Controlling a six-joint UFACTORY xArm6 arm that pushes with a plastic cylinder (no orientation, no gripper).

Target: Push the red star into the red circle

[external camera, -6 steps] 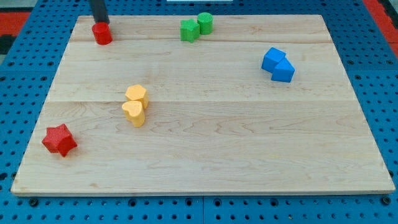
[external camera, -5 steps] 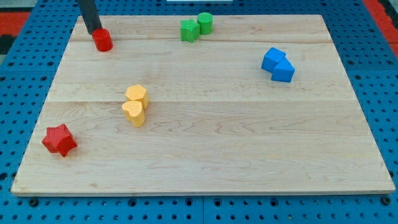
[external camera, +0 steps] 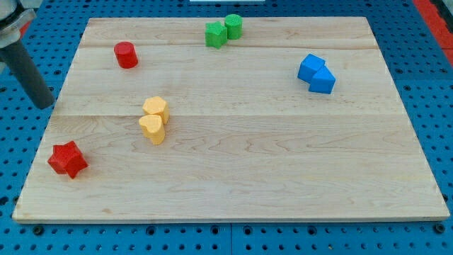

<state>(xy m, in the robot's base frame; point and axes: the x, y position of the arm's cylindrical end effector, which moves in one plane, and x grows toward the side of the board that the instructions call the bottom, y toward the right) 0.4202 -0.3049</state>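
A wooden board (external camera: pixel 233 191) lies on a blue pegboard table (external camera: pixel 425 49), seen from above at a slant. My tip (external camera: pixel 47 105), the lower end of a dark rod with no jaws to open or close, sits just off the board's left edge, over the blue table, touching no block. The red star (external camera: pixel 68 159) lies below my tip and slightly to its right, near the board's lower left corner, apart from the tip. The red circle (external camera: pixel 127 55) stands up and to the right of my tip, near the board's upper left, well apart from the star. To the right of my tip, two yellow blocks touch each other: a yellow hexagon (external camera: pixel 155 108) above a yellow heart (external camera: pixel 152 129). Far to the upper right are a green block (external camera: pixel 216 34) and a green cylinder (external camera: pixel 233 26), touching. Farthest right sit two touching blue blocks (external camera: pixel 316 74), shapes hard to tell.
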